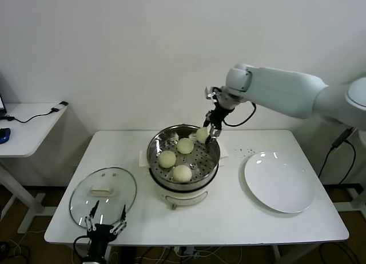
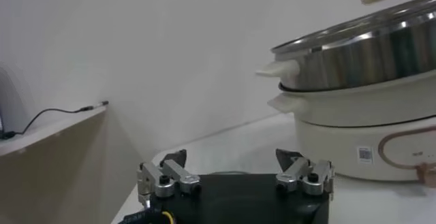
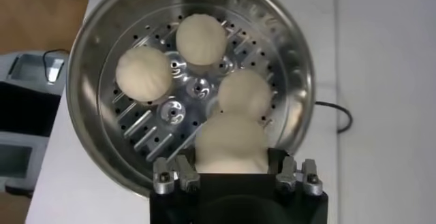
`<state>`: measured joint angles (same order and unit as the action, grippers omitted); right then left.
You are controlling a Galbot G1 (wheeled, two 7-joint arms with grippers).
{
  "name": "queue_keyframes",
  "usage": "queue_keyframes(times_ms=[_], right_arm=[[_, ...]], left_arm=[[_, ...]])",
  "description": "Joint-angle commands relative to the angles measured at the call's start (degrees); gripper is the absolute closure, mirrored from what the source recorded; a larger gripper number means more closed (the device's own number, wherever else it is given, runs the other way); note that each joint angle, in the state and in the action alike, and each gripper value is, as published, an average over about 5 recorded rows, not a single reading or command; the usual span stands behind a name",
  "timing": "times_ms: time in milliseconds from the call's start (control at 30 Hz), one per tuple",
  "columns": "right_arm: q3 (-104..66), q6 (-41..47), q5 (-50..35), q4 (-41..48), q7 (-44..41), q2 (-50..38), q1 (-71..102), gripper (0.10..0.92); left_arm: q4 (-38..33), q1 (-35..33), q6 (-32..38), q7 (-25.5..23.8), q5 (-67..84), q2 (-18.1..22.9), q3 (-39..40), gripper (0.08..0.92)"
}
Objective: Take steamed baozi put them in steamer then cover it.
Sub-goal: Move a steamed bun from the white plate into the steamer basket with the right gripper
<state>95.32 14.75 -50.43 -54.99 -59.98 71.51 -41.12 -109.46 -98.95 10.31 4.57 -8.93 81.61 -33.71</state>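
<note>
Setting: plain white wall behind a white rectangular table [image 1: 240,218]; a smaller side table [image 1: 28,124] with a cable stands off to the robot's left.

Right arm: large white arm reaching in from the robot's right, over the far rim of the steamer.

Steamer [image 1: 157,145]: round, shiny stainless-steel basket with a perforated floor, seated on a white electric pot base [image 1: 186,196] at the middle of the table.

Plate [image 1: 280,184]: flat, white, round, on the table to the robot's right of the steamer.

Cover [image 1: 103,194]: clear glass disc with a metal rim and a white oblong handle, lying flat on the table to the robot's left of the steamer, just beyond the left gripper.

Steamed baozi [image 1: 182,172]: three smooth, cream-white domes already on the steamer floor, close together but apart.

Fourth baozi [image 3: 230,144]: same soft, matte dough, pinched between the fingers of the right gripper [image 1: 210,134].

Key relation: the held bun hangs just above the far right edge of the basket, inside the rim; free floor lies straight below it, beside the nearest bun, so the release looks like a short descent.

Left gripper [image 1: 105,224]: parked at the near table edge, fingers spread, holding nothing; it is the arm nearer the cover.
</note>
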Motion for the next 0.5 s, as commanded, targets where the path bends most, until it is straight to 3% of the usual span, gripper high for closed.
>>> queue_keyframes(times_ms=[33, 500], right_arm=[[5.14, 1.14, -1.61, 0.02, 1.05, 4.99, 2.28, 0.344], [4.1, 0.99, 1.15, 1.8, 1.71, 5.35, 6.14, 0.34]], left_arm=[[0.1, 0.17, -0.03, 0.05, 0.19, -0.18, -0.04, 0.177], [0.75, 0.59, 0.1, 0.28, 0.88, -0.97, -0.43, 0.177]])
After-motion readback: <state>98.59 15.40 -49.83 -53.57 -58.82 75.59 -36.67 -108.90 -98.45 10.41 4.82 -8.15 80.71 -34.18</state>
